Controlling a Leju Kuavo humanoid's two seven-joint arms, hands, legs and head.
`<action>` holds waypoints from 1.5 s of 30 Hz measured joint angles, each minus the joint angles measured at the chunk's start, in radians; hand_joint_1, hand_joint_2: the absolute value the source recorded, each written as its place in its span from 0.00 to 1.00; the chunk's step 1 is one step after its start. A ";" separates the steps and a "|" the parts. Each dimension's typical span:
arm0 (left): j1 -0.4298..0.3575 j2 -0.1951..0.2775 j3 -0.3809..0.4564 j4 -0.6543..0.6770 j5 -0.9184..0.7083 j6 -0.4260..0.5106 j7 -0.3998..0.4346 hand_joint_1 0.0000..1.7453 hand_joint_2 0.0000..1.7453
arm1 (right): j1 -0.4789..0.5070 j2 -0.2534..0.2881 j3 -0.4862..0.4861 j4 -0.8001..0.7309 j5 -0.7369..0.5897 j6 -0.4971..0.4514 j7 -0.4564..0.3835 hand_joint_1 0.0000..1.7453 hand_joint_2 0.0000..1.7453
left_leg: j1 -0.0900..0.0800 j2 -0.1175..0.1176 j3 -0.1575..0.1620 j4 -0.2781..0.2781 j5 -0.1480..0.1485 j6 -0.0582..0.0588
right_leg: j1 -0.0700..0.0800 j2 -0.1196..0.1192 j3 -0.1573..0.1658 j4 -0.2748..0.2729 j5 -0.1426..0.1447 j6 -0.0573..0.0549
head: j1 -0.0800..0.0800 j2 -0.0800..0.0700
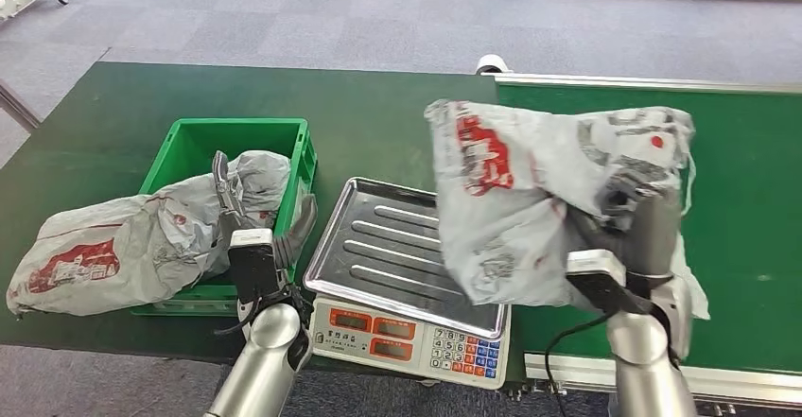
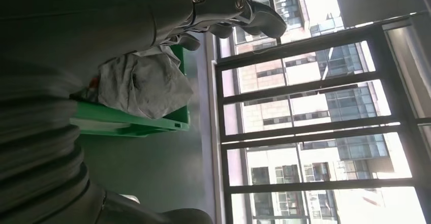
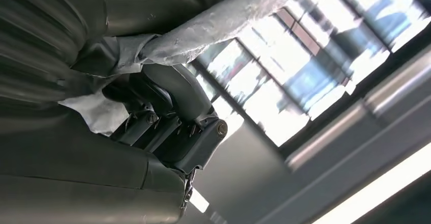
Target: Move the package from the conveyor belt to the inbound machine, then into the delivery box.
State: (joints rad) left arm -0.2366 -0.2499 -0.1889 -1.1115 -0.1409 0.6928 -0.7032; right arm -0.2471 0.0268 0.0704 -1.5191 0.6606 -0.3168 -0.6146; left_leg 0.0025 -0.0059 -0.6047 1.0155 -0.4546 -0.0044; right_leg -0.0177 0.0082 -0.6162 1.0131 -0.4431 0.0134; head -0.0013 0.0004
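Green table setup: right hand (image 1: 632, 211) grasping the package (image 1: 530, 199) mid-air, left hand (image 1: 230, 190) released; next it needs lowering onto the scale tray (image 1: 378, 237).

A dark green worktop (image 1: 388, 114) stands on a floor of grey-purple carpet tiles (image 1: 284, 20), with a pale strip running along the floor's far edge. In the left wrist view, tall windows (image 2: 315, 107) with dark frames look out on sunlit high-rise buildings (image 2: 284, 117). Bright daylight comes through the glass.
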 joint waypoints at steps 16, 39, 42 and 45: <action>-0.016 -0.004 -0.032 0.059 0.013 0.005 0.000 0.00 1.00 | -0.229 0.001 0.486 0.467 -0.062 0.178 0.125 1.00 1.00 | 0.001 -0.004 -0.001 0.000 0.001 0.000 | 0.001 -0.002 0.000 0.000 0.000 0.000 | 0.000 0.000; -0.061 -0.004 -0.059 0.073 0.015 0.005 0.000 0.00 1.00 | -0.227 -0.046 0.531 0.406 -0.161 0.058 -0.020 0.00 0.50 | 0.001 -0.004 -0.001 0.000 0.001 0.000 | 0.001 -0.002 0.000 0.000 0.000 0.000 | 0.000 0.000; -0.068 -0.004 -0.059 0.080 0.017 0.005 0.000 0.00 1.00 | -0.211 -0.051 0.529 0.356 -0.135 -0.020 -0.031 0.00 0.00 | 0.001 -0.003 -0.001 0.000 0.001 0.000 | 0.001 -0.002 0.000 0.000 0.000 0.000 | 0.000 0.000; -0.070 -0.004 -0.060 0.089 0.029 0.005 0.000 0.00 1.00 | -0.201 -0.055 0.526 0.319 -0.092 -0.098 -0.019 0.00 0.00 | 0.001 -0.003 -0.001 0.000 0.001 0.000 | 0.001 -0.001 0.000 0.000 0.000 0.000 | 0.000 0.000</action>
State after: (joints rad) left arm -0.3067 -0.2537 -0.2485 -1.0228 -0.1117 0.6973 -0.7030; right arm -0.4482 -0.0282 0.5962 -1.2006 0.5691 -0.4151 -0.6334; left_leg 0.0031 -0.0092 -0.6052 1.0159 -0.4535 -0.0048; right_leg -0.0172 0.0067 -0.6164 1.0132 -0.4430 0.0132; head -0.0012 0.0004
